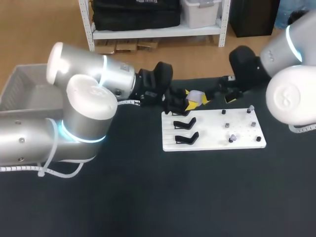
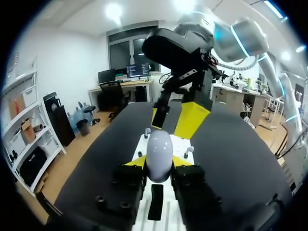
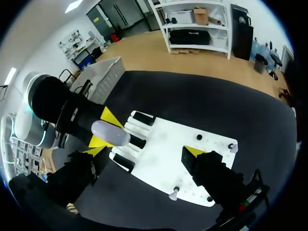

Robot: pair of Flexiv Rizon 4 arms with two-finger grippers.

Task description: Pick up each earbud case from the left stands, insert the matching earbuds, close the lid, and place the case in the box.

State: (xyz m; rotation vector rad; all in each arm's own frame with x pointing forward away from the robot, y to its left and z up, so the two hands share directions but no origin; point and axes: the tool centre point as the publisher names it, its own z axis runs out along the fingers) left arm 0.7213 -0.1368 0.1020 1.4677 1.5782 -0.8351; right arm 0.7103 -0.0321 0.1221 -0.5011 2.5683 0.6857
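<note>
The box (image 1: 22, 81) sits far to the left on the dark surface (image 1: 148, 197), and nothing of the task shows inside it. The left arm reaches in from the left, lying low and pointing across to the right. The left claw (image 2: 158, 163) squeezes the pale case (image 1: 196, 95) from both sides and holds it up above the far edge of the white board (image 1: 212, 140). I cannot tell if the lid is up or down. I think the job now is to get the buds in. To do it well, the left arm should hold the case steady with its top facing the other arm. Two black stands (image 1: 186, 138) below the case are bare. The right arm comes in from the right, and the right claw (image 2: 172, 126) hangs just ahead of the case, fingers apart, holding nothing. It should pinch one little bud (image 1: 231, 138) softly and lower it straight in.
</note>
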